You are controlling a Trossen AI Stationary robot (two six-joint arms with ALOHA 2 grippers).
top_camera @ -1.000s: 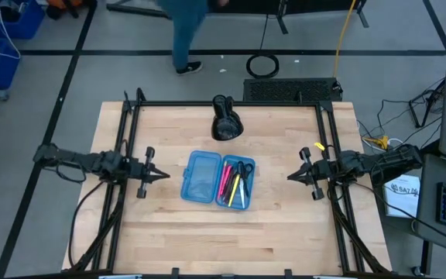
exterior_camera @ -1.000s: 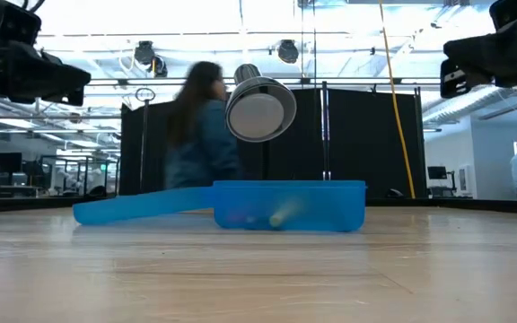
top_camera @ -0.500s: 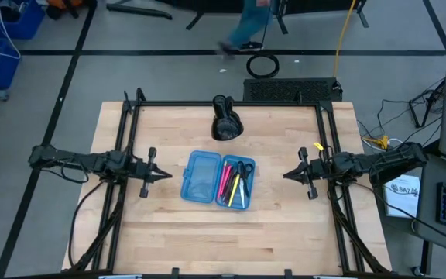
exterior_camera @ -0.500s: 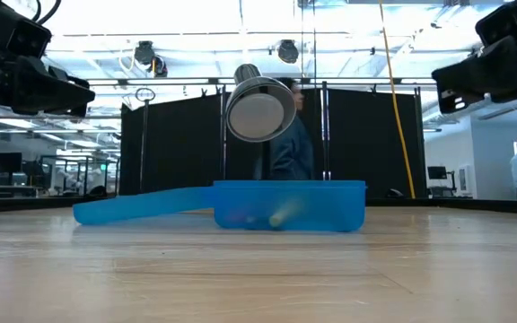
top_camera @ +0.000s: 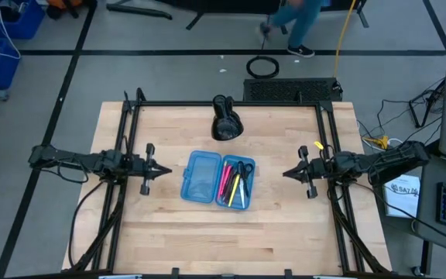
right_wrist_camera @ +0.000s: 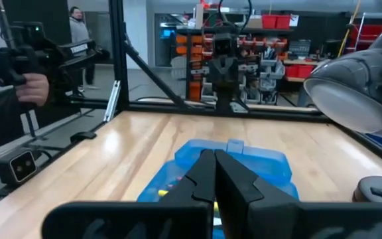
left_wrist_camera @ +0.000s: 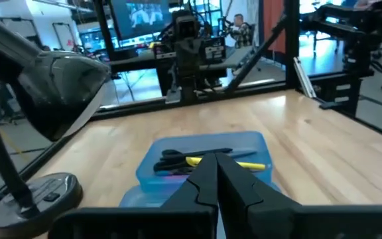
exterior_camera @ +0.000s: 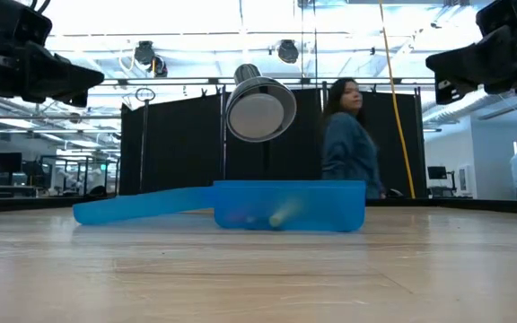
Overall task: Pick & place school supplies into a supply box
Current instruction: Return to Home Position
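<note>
The blue translucent supply box (top_camera: 217, 179) lies open at the table's middle, its empty lid half (top_camera: 200, 177) toward the left. The other half holds the school supplies (top_camera: 235, 183): pink, yellow and black pens and black-handled scissors. In the low view the box (exterior_camera: 289, 205) stands on the table top. My left gripper (top_camera: 167, 173) hovers shut to the left of the box, raised above the table. My right gripper (top_camera: 285, 173) hovers shut to the right of it. Both point at the box and touch nothing.
A black desk lamp (top_camera: 225, 119) stands on the table behind the box, its round head (exterior_camera: 259, 109) hanging over it in the low view. Black frame rails (top_camera: 127, 139) run along the table's left and right sides. A person (exterior_camera: 348, 135) walks beyond the far edge.
The left arm has stayed nearly in place, and the right gripper has moved slightly toward the box. The person behind the table has walked from left to right. The box and supplies have stayed in place.
</note>
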